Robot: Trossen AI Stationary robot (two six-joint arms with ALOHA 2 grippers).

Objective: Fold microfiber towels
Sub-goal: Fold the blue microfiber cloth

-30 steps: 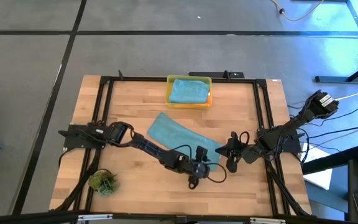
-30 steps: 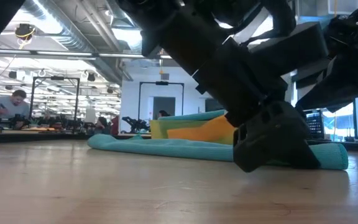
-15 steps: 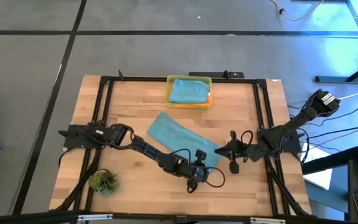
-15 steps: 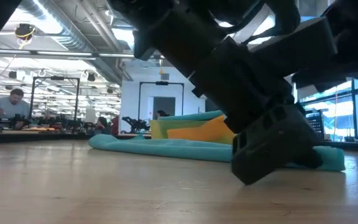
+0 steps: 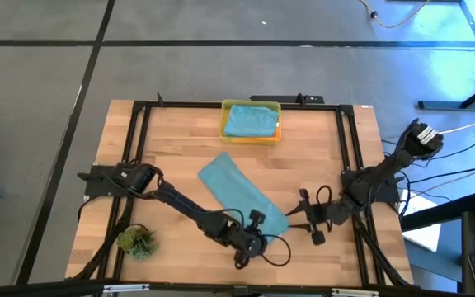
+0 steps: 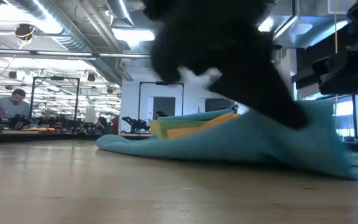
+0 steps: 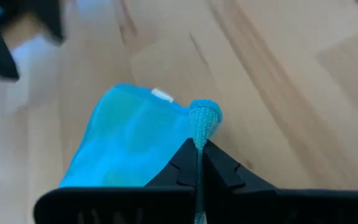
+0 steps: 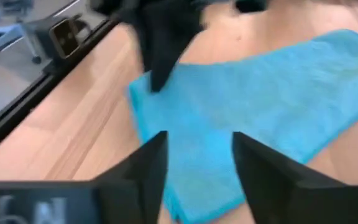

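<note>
With its fingers pressed tight on a pinched-up corner, the left pincer (image 5: 250, 242) holds the teal towel (image 5: 242, 195) at the near end, likely to drag that edge over for a fold. The right pincer (image 5: 311, 219) hovers just beside the towel's right edge, fingers apart, holding nothing. Soft, nappy cloth lies diagonally mid-counter (image 5: 328, 148). Another folded teal towel fills the yellow bin (image 5: 224, 120) at the far edge.
</note>
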